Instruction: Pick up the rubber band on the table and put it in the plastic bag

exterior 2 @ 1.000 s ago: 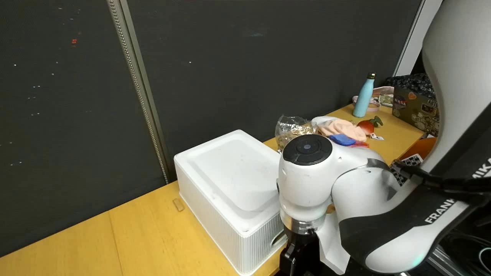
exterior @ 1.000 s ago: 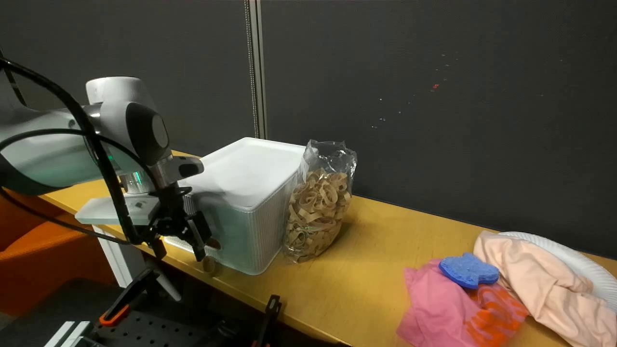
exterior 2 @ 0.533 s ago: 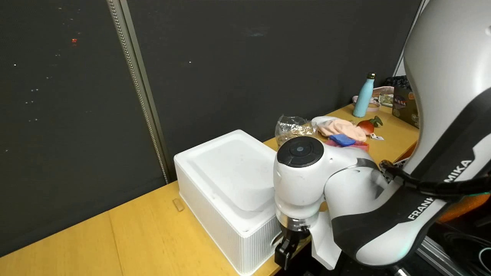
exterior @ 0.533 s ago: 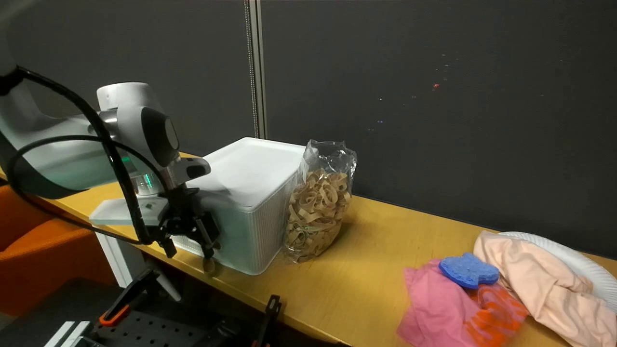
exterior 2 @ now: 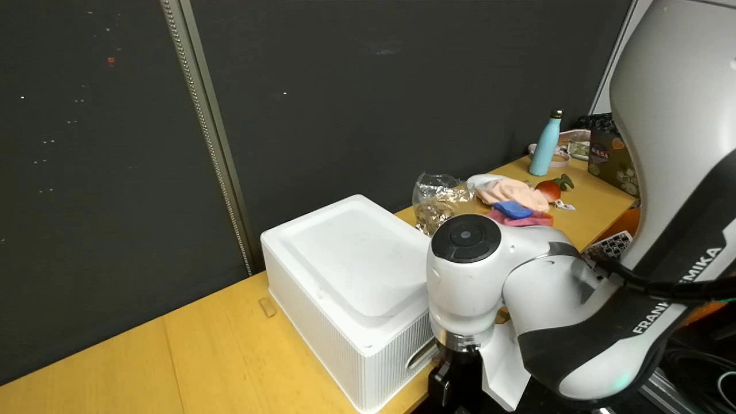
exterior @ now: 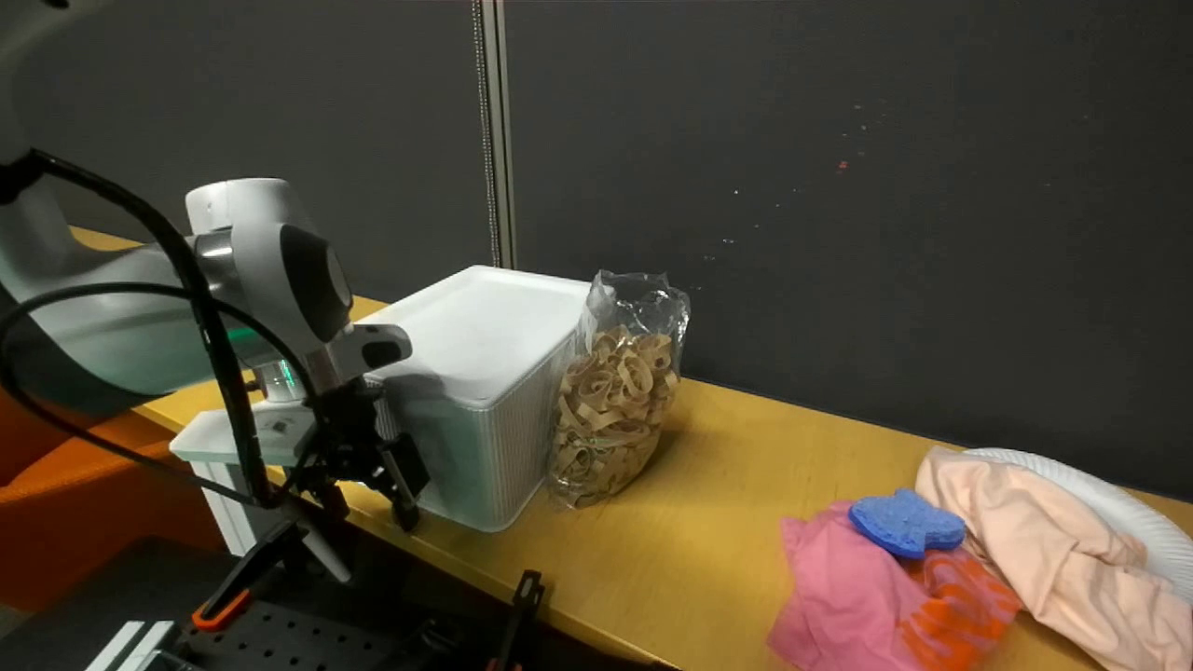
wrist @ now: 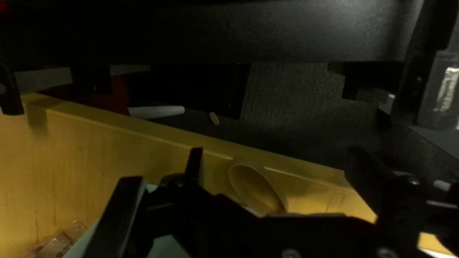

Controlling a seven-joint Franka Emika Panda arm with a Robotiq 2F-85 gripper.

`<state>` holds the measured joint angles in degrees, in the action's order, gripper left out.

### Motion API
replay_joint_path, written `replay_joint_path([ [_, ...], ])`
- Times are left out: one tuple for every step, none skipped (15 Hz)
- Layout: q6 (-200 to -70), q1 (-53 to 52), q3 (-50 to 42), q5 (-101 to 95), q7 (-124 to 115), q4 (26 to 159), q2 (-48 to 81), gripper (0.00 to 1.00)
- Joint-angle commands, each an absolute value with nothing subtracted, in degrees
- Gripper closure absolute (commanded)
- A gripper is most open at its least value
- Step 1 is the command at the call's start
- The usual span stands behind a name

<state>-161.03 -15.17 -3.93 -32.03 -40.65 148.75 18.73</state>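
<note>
A tan rubber band [wrist: 250,184] stands as an oval loop at the edge of the table [exterior: 746,466], in front of the white box. In an exterior view my finger hides it. My gripper [exterior: 371,513] is open and low at the table edge; in the wrist view its fingers [wrist: 276,152] are wide apart with the band between them, nearer the left finger. Contact cannot be told. The clear plastic bag [exterior: 615,401], full of tan bands, stands upright beside the box; its top also shows in an exterior view [exterior 2: 440,201]. Another flat tan band [exterior 2: 267,306] lies on the box's far side.
The white box [exterior: 466,373] stands close beside my gripper. Black clamps [exterior: 522,615] stick up at the table's front edge. A pink cloth [exterior: 839,587], blue sponge [exterior: 904,522], peach cloth [exterior: 1035,550] and white plate [exterior: 1100,494] lie farther along. A blue bottle [exterior 2: 546,144] stands beyond.
My gripper has shifted right toward the box, then lowered to the table edge. One finger now covers the rubber band in an exterior view. The bag and box have not moved.
</note>
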Motion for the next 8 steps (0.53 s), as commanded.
replay_joint_path([
  [-163.3, -16.8, -6.9, -36.0, -44.8, 149.7, 18.4, 0.00],
  [-163.3, -16.9, -7.3, -36.7, -45.2, 149.0, 18.9, 0.00],
  [-163.3, -17.0, -7.6, -37.3, -45.7, 148.6, 19.0, 0.00],
  [-163.1, -16.9, -7.6, -37.6, -45.8, 148.1, 19.2, 0.00],
  [-162.9, -17.0, -7.6, -38.0, -46.1, 147.7, 19.3, 0.00],
  [-163.1, -16.8, -7.5, -38.0, -46.1, 147.3, 19.9, 0.00],
  [-163.4, -16.8, -7.5, -38.0, -46.1, 146.9, 20.4, 0.00],
  [-163.5, -16.7, -7.5, -38.0, -46.2, 146.7, 20.7, 0.00],
])
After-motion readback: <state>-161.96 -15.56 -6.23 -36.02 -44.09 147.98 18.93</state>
